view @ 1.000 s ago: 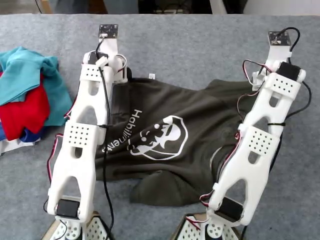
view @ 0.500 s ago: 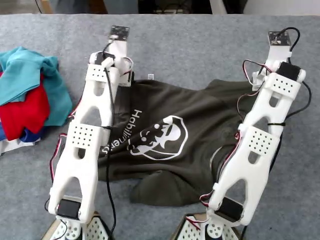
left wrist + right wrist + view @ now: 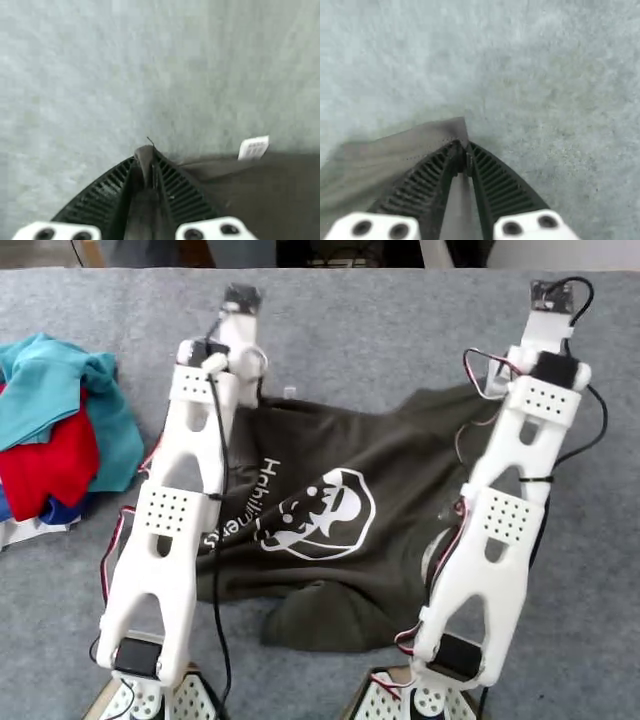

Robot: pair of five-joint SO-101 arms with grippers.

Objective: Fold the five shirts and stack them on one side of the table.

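Note:
A dark olive shirt point(image 3: 340, 510) with a white print lies spread between my two arms on the grey table. My left gripper point(image 3: 146, 159) is shut on the shirt's far left edge, with dark cloth pinched between its black fingers; a white label point(image 3: 253, 147) shows on the shirt beside it. At the far right edge my right gripper point(image 3: 462, 150) is likewise shut on a corner of the shirt point(image 3: 395, 155). In the high view both grippers sit under the arms' wrists near the table's far side.
A heap of other shirts point(image 3: 55, 435), teal, red, blue and white, lies at the table's left edge. Grey cloth point(image 3: 400, 330) covers the table, bare beyond the grippers. The arm bases stand at the near edge.
Both arms have risen, lifting the shirt's far edge with them. The right arm moved mainly in the last half second.

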